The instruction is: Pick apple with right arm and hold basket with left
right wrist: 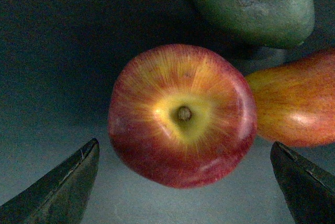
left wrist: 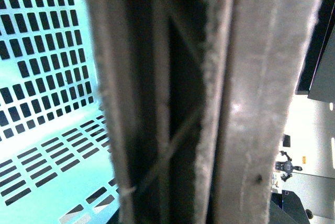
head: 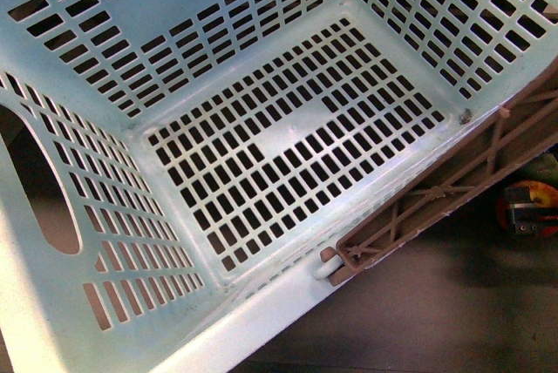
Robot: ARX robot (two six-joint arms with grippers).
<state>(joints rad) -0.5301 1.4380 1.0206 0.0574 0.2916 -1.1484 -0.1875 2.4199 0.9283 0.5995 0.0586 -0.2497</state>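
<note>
A dark brown table (head: 453, 321) shows only at the near right of the front view, the rest being filled by the basket (head: 288, 321). In the right wrist view the surface under the fruit is a dull grey, dimly lit. Past the handle in the left wrist view there is a strip of bright, pale room with some dark equipment, too small to make out. The basket is turned askew to the camera with its open mouth facing it, so the slotted floor (head: 292, 142) shows in full; the floor's long side runs from near left to far right. The brown handle (head: 436, 186) lies along the right rim on the same slant. It also fills the middle of the left wrist view, close and blurred. The left gripper does not show in any picture, so I cannot tell its state. The apple (right wrist: 182, 115) sits on the grey surface with its stem hollow facing the right wrist camera. It is round, with no clear long axis. The right gripper (right wrist: 184, 144) is spread wide, its dark fingertips (right wrist: 73, 177) on either side of the apple, clear of it and holding nothing. A red-yellow fruit (right wrist: 296, 106) lies just beside the apple, and a dark green fruit (right wrist: 256, 4) lies beyond them.
</note>
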